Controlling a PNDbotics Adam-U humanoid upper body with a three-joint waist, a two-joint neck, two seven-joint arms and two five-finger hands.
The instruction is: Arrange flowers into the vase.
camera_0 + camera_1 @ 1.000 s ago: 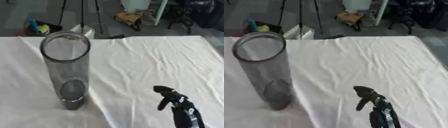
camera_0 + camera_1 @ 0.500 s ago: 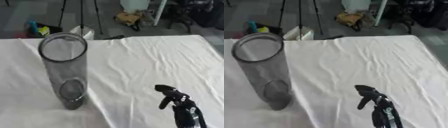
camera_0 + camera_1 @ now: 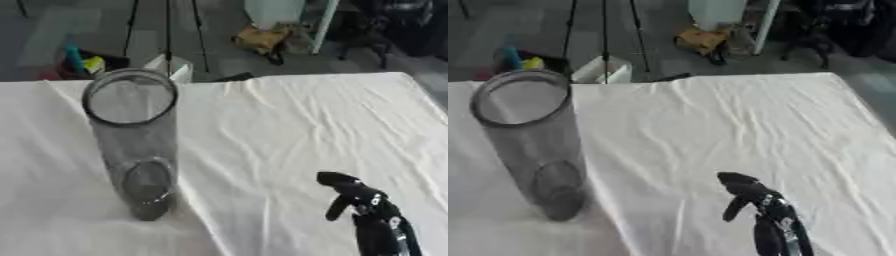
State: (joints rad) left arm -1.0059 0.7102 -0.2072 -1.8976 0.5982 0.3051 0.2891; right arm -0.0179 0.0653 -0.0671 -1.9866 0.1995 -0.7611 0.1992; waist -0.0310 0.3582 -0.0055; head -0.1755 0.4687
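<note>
A tall see-through grey vase stands upright on the white cloth, left of the middle, with nothing inside it that I can see. My right hand rises from the lower right edge, well to the right of the vase and apart from it. Its fingers are relaxed, bent slightly forward, and hold nothing. No flowers show in either view. My left hand is out of sight.
The white wrinkled tablecloth covers the whole table up to its far edge. Beyond that edge on the floor are tripod legs, a white box, a bin with coloured things and a chair base.
The vase and my right hand stay where they were. Only the picture has shifted a little.
</note>
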